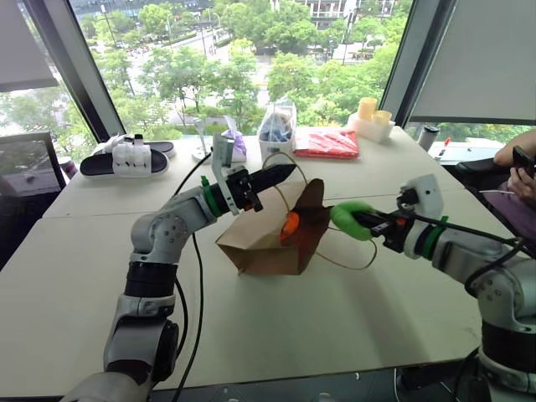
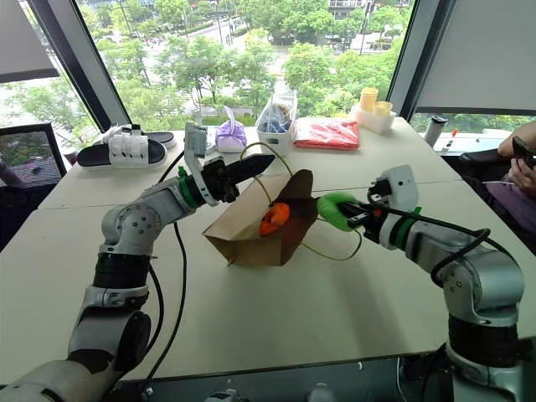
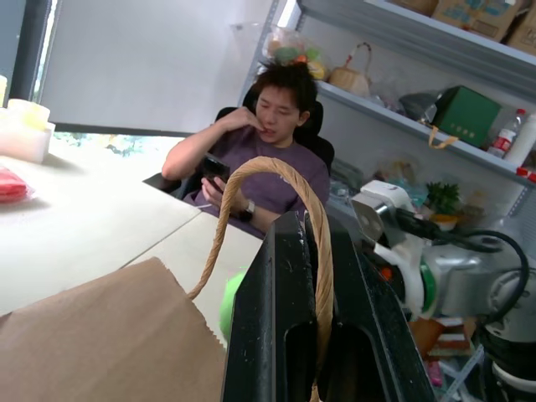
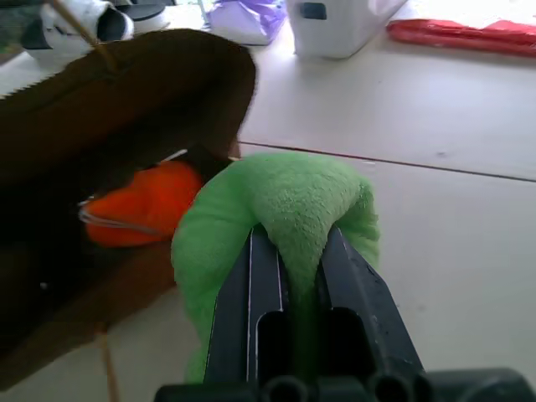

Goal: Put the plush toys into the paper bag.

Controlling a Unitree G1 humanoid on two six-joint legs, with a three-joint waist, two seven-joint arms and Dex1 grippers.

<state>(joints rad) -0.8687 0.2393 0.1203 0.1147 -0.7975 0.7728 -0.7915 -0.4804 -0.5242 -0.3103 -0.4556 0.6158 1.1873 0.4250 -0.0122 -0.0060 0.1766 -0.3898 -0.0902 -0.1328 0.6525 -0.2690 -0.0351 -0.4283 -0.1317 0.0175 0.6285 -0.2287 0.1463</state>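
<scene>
Take the paper bag (image 1: 270, 239) as your landmark: it lies on its side near the middle of the worktop (image 1: 352, 310), its mouth facing your right arm and propped open.

Your left gripper (image 1: 280, 174) hovers just above the bag's upper edge. Its fingers (image 3: 280, 335) are closed tight on one cord handle (image 3: 276, 172), which loops up over them, and this pull holds the top lip raised. The other handle (image 1: 356, 255) lies as a loose loop on the worktop in front of the mouth, on your right arm's side.

The orange plush toy (image 1: 289, 224) sits just inside the mouth, against the lower wall.

Your right gripper (image 1: 362, 220) is just outside the mouth, level with the opening. Its fingers (image 4: 260, 310) are nearly shut and pinch the green plush toy (image 4: 276, 209), which bulges around their tips. The green toy is off the worktop, near the bag's rim but not past it, with the orange one to the left of it in the right wrist view.

Nearer you than the bag, the worktop is bare to its near edge. Beyond the bag, toward the window, stand a purple pouch (image 2: 230, 134), a white cup with a clear plastic bag (image 2: 276, 126), a red packet (image 2: 327, 132), a pair of sandals (image 1: 126, 157) and yellow cups (image 1: 373, 113). To the right of the bag, past the worktop's far right edge, a person (image 3: 260, 159) sits holding a phone.
</scene>
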